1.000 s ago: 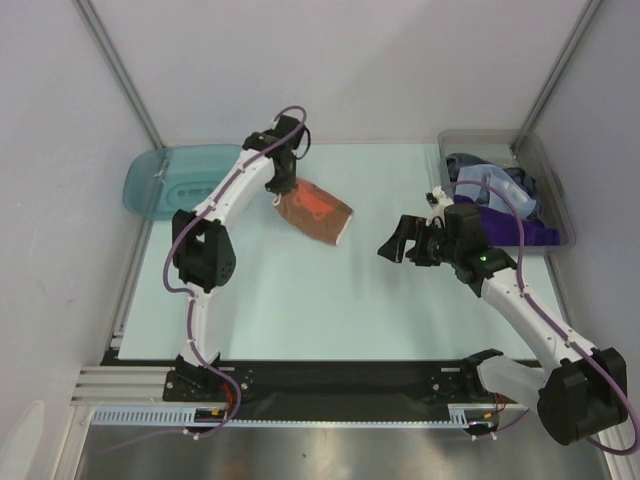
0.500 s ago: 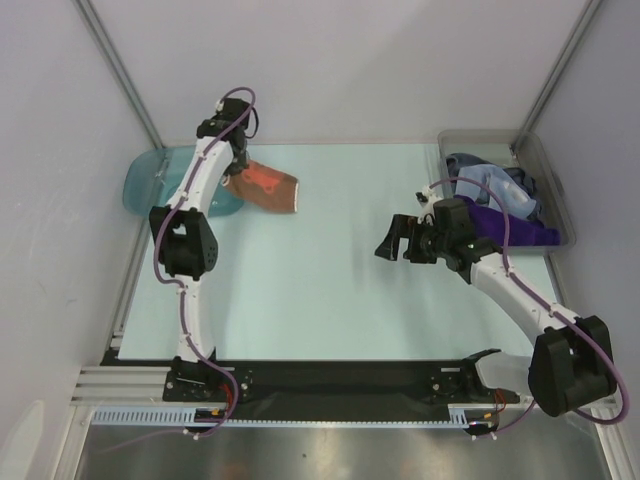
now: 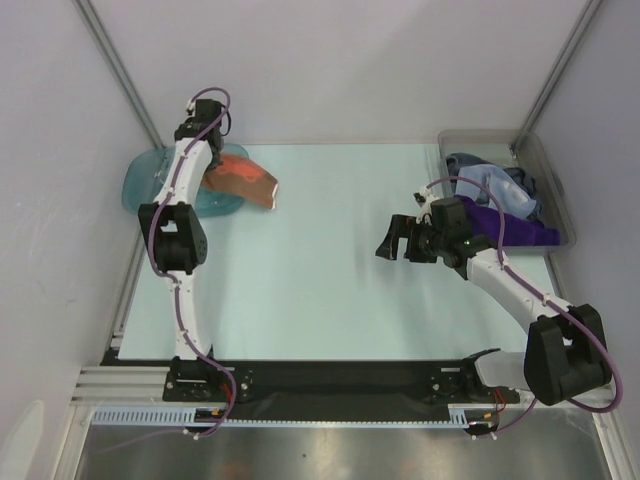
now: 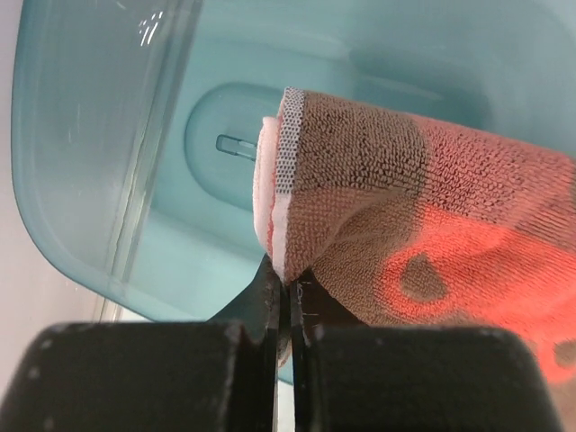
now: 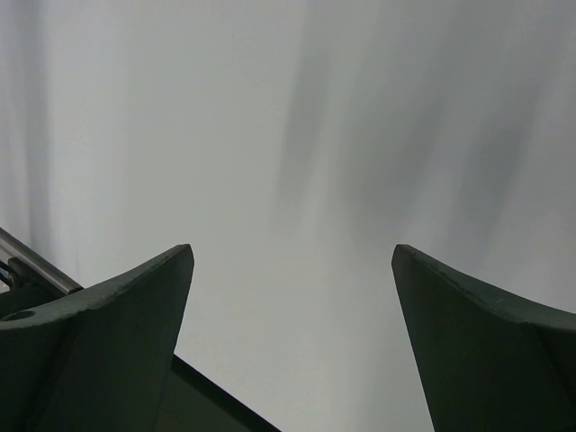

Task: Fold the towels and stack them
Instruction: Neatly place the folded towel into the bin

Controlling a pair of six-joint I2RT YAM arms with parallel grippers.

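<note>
**Orange-brown towel (image 3: 243, 180) shifted left, now over teal tray (image 3: 145, 185)**

Left end effector (image 4: 286, 286) carried it off mid-counter (image 3: 320, 290), jaws pinched tight on its corner. Right end effector (image 3: 395, 238) spread wide, empty, above the counter. Remaining towels (image 3: 490, 185) sit in grey bin (image 3: 560, 205).

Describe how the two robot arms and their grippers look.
Both the left arm and the right arm have slim white links with bulky black joint housings, and a thin purple cable loops along each. The left gripper and right gripper have matte black fingers tapering toward the tips.
</note>
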